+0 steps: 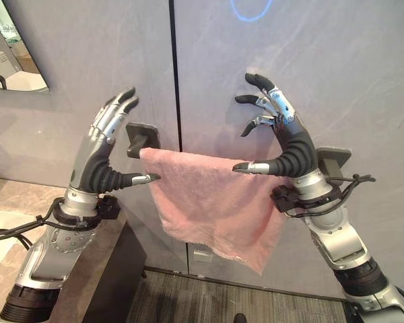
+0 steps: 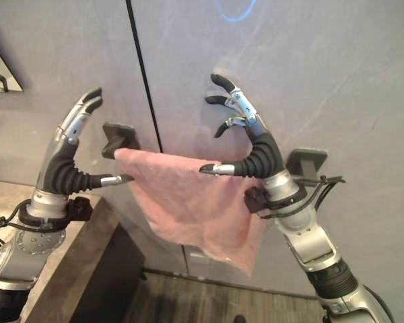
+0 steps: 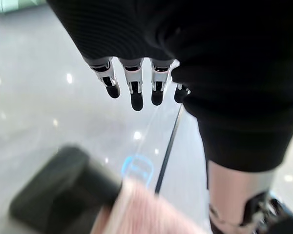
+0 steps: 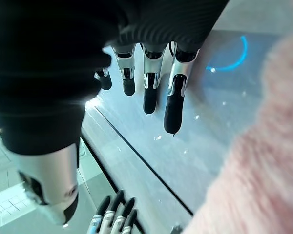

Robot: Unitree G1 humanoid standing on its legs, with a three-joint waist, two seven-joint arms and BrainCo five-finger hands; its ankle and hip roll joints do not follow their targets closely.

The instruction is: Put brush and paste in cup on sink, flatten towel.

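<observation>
- Pink towel (image 1: 209, 202) hangs over a wall rail between two dark brackets (image 1: 140, 139), its lower edge slanting, longer toward the right bracket (image 1: 333, 161).
- Left hand (image 1: 108, 145) is raised beside the towel's left end, fingers straight and apart, thumb tip just at the towel's edge, holding nothing.
- Right hand (image 1: 279, 128) is raised at the towel's right end, fingers loosely spread, thumb extended over the cloth's top edge, gripping nothing.
</observation>
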